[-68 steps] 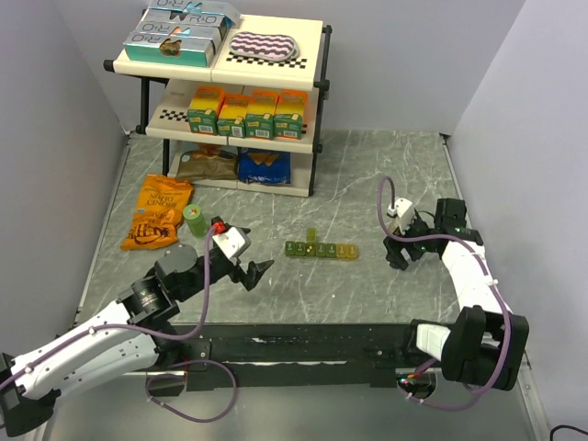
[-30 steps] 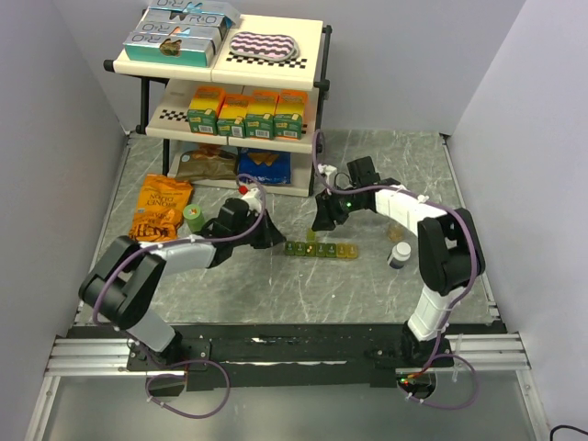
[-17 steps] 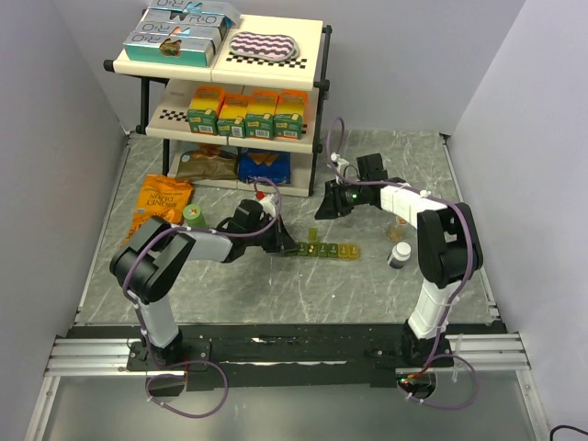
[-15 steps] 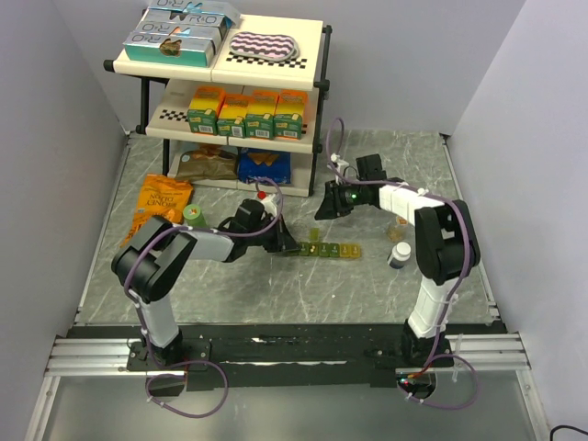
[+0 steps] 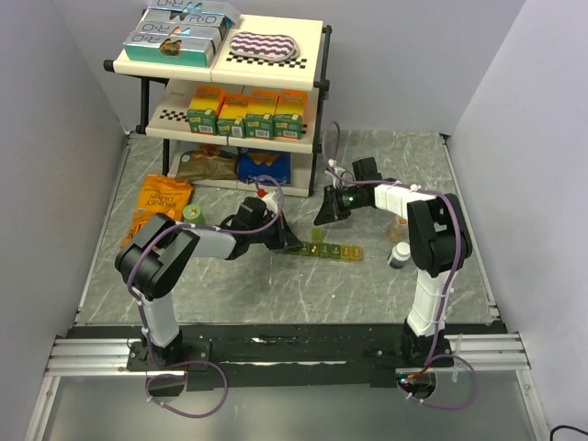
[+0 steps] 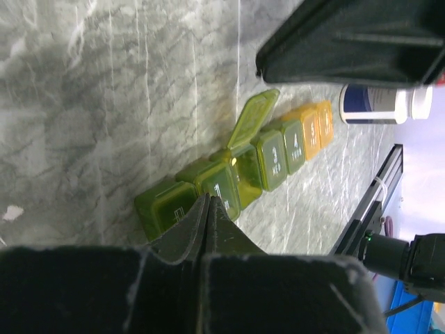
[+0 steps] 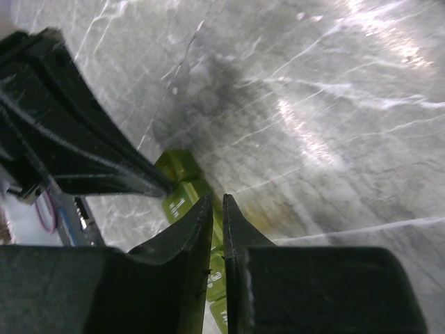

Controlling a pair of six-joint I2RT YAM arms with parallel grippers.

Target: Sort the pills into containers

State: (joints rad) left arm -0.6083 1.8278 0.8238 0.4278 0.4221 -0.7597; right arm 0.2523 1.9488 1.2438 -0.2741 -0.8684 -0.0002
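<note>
A long strip of small see-thru pill boxes (image 5: 323,250), green at one end & yellow at the other, lies flat on the grey marble table (image 5: 276,303). It is near the middle of the top view, a bit below centre. In the L wrist view it runs from lower left up to the right. One box near the green end has its lid (image 6: 252,117) tipped up open.

The L gripper (image 5: 290,243) is down low at the strip's green end, on the left side. Its two black fingers are pressed tight together w/ no gap. The tip sits right over the end green boxes; can't tell if it touches.

The R gripper (image 5: 322,218) hangs just above the strip in the top view, near the open box. In the R wrist view its fingers (image 7: 184,243) are nearly together w/ only a thin slit btwn them, pointing down at the green boxes.

A small dark bottle w/ white cap (image 5: 401,254) stands right of the yellow end, a bit apart. A cream shelf rack (image 5: 312,55) w/ boxes fills the upper left. An orange snack bag (image 5: 158,209) lies at the left, w/ a small green tub (image 5: 193,213) just beside it.
</note>
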